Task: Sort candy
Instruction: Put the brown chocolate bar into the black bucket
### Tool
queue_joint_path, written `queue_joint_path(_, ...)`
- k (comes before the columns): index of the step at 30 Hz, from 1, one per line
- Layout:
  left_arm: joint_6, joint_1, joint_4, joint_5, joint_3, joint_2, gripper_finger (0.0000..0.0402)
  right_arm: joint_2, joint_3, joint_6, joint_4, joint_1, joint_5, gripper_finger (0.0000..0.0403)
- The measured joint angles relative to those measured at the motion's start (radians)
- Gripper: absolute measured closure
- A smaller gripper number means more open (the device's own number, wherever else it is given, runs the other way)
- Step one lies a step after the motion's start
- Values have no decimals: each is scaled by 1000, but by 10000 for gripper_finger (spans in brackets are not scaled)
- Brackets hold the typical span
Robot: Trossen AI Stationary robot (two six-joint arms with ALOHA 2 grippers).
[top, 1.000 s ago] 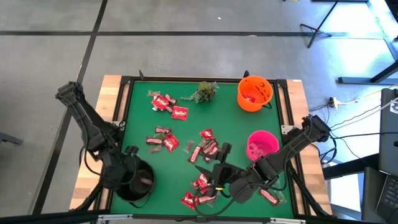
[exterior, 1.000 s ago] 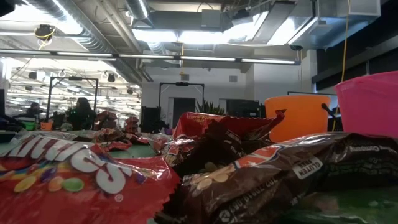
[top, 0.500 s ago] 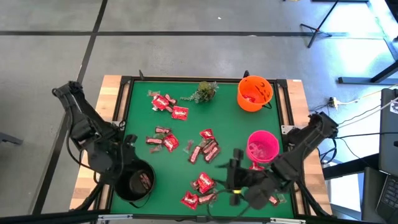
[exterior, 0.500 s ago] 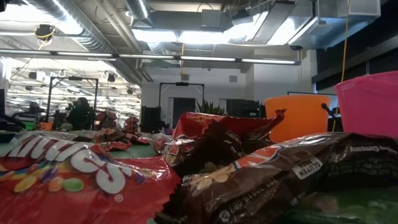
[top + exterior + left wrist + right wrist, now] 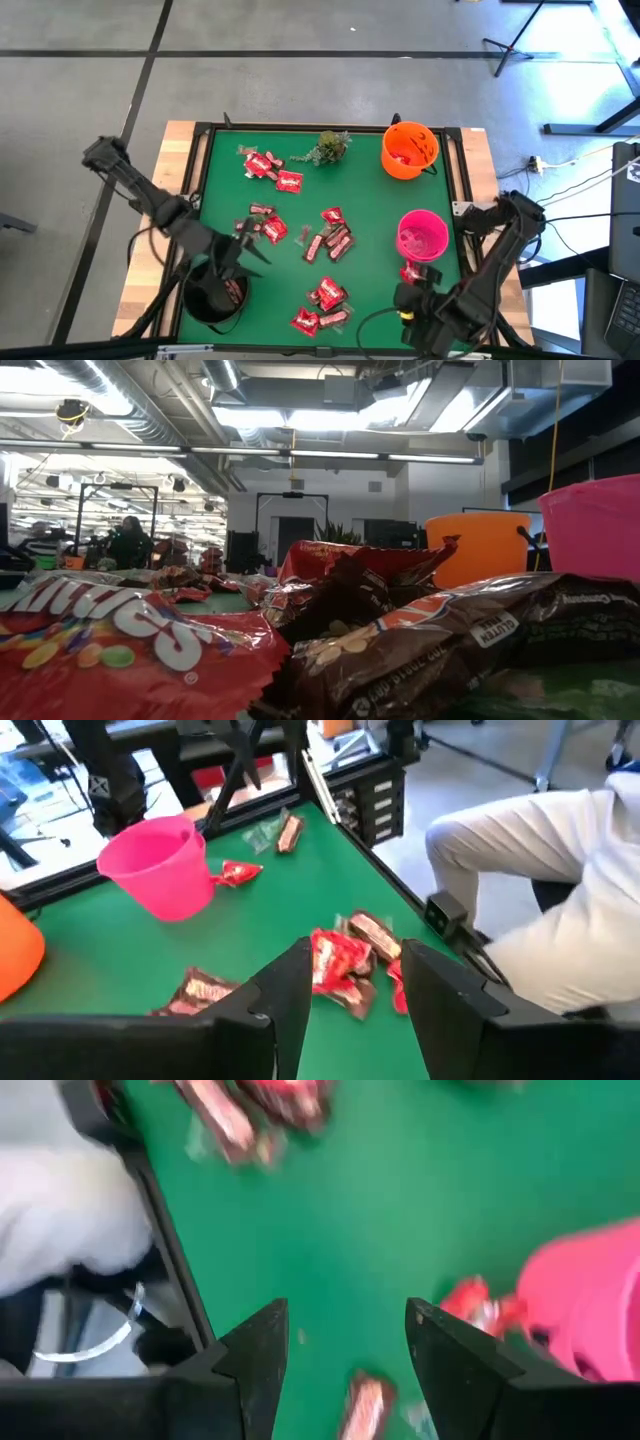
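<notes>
A: Where's the L gripper (image 5: 243, 252)?
B: Above the black bowl (image 5: 212, 297) at 7 o'clock, fingers apart, nothing in them. R gripper (image 5: 405, 298) at 5 o'clock, also apart, empty.
A: Candy (image 5: 329, 240)?
B: Mostly loose mid-mat; some by the pink bowl (image 5: 423, 237).
A: Step?
B: Between picks, I reckon. Next needs 1 piece singled out.

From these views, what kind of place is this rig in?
Probably a robotics lab or open industrial workspace, not a home. The low view shows exposed ceiling ducts and strip lights; the high view shows a bare concrete floor around the green-topped table, with stands and loose cables beside it.
</notes>
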Motion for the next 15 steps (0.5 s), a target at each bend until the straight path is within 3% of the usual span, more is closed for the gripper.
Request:
queue_joint_path(8, 82, 188, 332, 195, -101, 0, 257, 37, 0, 94, -36, 36, -54, 205)
queue_joint_path(15, 82, 258, 413, 220, -110, 0, 257, 51, 0, 118, -28, 42, -7, 205)
